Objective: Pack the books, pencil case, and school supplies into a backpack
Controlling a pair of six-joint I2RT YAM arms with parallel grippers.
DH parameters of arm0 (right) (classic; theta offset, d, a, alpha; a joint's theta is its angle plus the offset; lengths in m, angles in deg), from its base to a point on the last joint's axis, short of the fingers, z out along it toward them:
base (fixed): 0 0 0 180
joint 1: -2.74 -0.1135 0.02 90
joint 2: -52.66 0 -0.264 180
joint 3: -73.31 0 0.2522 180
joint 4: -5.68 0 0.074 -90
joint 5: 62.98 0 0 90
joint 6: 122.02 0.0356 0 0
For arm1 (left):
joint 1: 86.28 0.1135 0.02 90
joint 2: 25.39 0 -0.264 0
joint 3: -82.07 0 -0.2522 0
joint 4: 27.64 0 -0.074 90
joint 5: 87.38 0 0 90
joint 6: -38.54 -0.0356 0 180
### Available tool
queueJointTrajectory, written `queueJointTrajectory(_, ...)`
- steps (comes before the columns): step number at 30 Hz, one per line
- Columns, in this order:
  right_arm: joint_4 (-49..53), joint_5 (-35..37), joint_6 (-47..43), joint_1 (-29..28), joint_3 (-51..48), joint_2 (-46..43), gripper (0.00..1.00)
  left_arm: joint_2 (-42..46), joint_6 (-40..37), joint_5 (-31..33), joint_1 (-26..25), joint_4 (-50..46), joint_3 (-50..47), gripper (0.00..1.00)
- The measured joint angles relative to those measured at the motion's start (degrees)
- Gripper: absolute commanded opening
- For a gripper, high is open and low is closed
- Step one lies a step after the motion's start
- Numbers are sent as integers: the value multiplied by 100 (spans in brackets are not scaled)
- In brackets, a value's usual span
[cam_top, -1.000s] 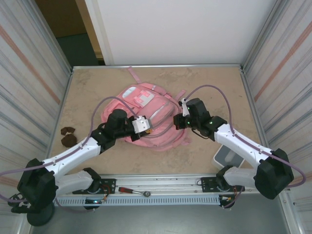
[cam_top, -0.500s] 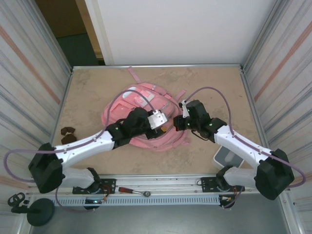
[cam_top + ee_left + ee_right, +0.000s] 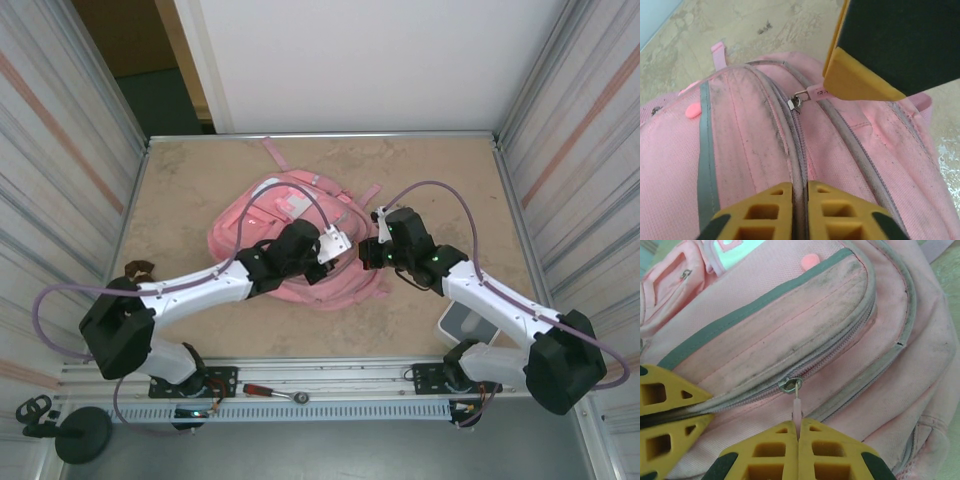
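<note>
the backpack [image 3: 285, 200] lies mid-table [image 3: 440, 190], and both arms crowd over its right side, hiding the zip from above. a white bin [image 3: 462, 322] sits by your right arm, and a dark brown piece [image 3: 137, 268] lies at the left edge. the right wrist view shows the right gripper [image 3: 799, 437] clamped on the pink zip pull [image 3: 797, 409]. the left wrist view shows the left gripper [image 3: 800, 192] pinched together on the backpack's zip seam. since a second ago the left arm has reached across towards the right one.
</note>
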Motion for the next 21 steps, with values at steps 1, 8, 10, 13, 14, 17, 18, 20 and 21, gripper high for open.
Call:
queueJointTrajectory(1,-17,-4,-2,0,0,-11,0,50,-11,-98,59,9,-33,0)
queueJointTrajectory(8,-170,-17,0,-192,0,-39,0,841,-149,-890,531,330,-772,0)
queueJointTrajectory(10,-186,9,0,-221,0,-39,0,1141,-170,-1196,732,417,-1025,0)
queueJointTrajectory(13,-210,111,0,-232,0,-37,0,1567,-157,-1641,1062,562,-1373,0)
queueJointTrajectory(14,-229,151,-2,-232,0,-31,0,1707,-146,-1784,1174,623,-1493,0)
queueJointTrajectory(17,-284,284,-2,-234,2,20,0,2009,-63,-2072,1412,804,-1797,0)
queueJointTrajectory(18,-293,304,-2,-234,2,50,0,2072,-48,-2116,1451,850,-1869,2)
queueJointTrajectory(20,-317,313,-2,-234,2,107,0,2140,-33,-2146,1484,914,-1961,18)
queueJointTrajectory(21,-326,308,-2,-238,2,118,0,2140,-20,-2151,1491,914,-1965,26)
